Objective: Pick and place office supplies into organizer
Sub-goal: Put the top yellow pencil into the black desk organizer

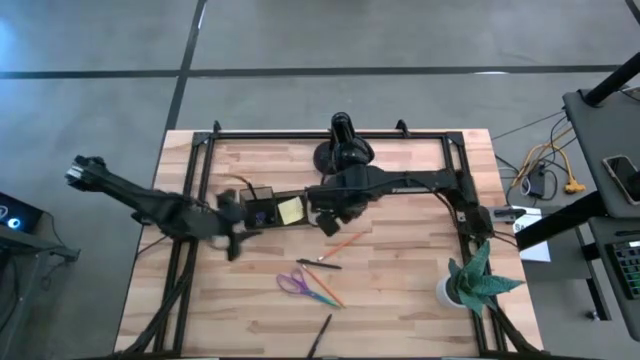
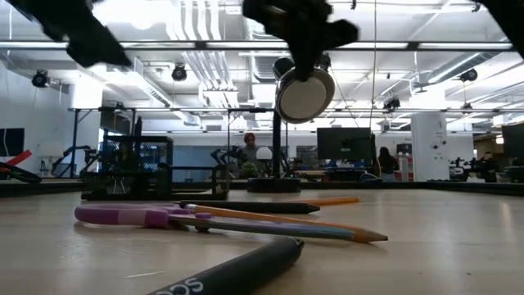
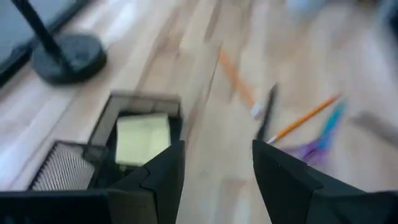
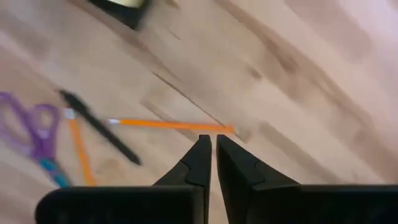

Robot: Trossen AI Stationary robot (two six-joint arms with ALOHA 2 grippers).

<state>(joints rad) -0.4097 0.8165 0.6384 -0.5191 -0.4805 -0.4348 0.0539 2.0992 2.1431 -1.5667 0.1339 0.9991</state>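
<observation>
Overhead: black organizer [image 1: 262, 210] sits mid-table w/ the yellow sticky-note pad [image 1: 291, 210] in its right compartment. Purple-handled scissors [image 1: 295, 282], two orange pencils [image 1: 342, 243] and two black pens [image 1: 320, 335] lie loose on the wood nearer the front edge. A lamp stands at the back of the table; low view alone shows people in the room beyond. Left gripper [image 1: 234, 238] hovers just front-left of the organizer, fingers apart per its wrist cam. Right gripper [image 1: 328, 222], reaching in from the right, hangs beside the pad above a pencil, fingers together, empty.
</observation>
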